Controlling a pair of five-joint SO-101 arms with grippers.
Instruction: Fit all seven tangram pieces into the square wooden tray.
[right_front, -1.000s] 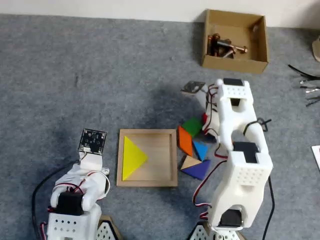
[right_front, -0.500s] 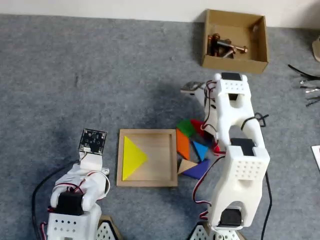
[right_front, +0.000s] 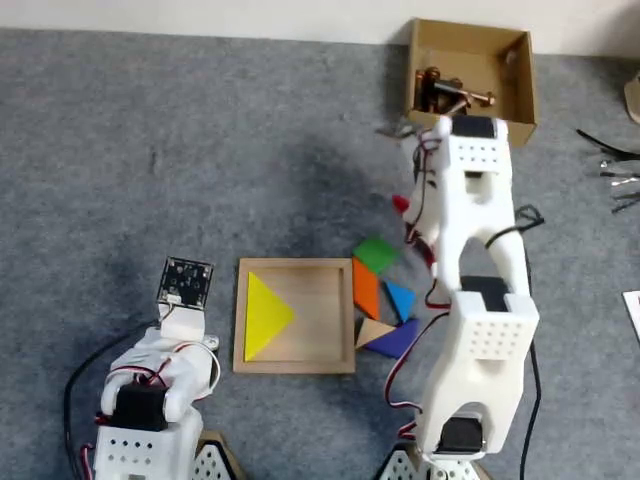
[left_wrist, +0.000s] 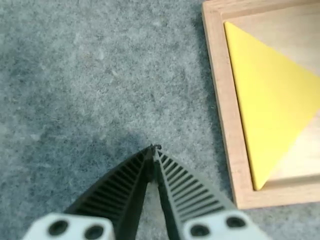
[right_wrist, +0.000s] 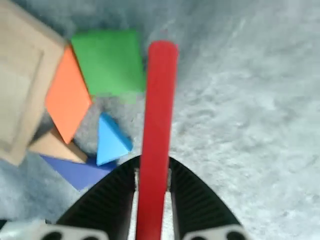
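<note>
Now the right claw (right_wrist: 152, 167) is closed on the red piece (right_wrist: 157, 115). The piece stands on its edge between the two jaws and sticks out far beyond their tips. In the high view the red piece (right_front: 401, 204) is beside the right arm (right_front: 470, 250), over the grey bench (right_front: 150, 130), between the loose pieces and the cardboard box (right_front: 468, 127). The box stands at the far side of the bench and holds some metal parts.

The wooden tray (right_front: 240, 316) lies flat on the bench between the two arms. Inside it lies the yellow triangle (right_front: 263, 314), with its long side along the left wall of the tray. The other part of the tray floor is bare wood.

Five pieces lie on the bench just beside the right wall of the tray. The orange piece (right_front: 367, 288) lies against the rim, and the green piece (right_front: 376, 253) is behind it. The light blue triangle (right_front: 401, 298) is just to the right of the orange piece. Nearer to the arm bases, the tan triangle (right_front: 376, 329) touches the dark blue piece (right_front: 398, 340).

The left claw (left_wrist: 154, 148) is fully closed, its tips are together and it holds nothing. It points at the bench beside the left rim of the tray, apart from it.
</note>
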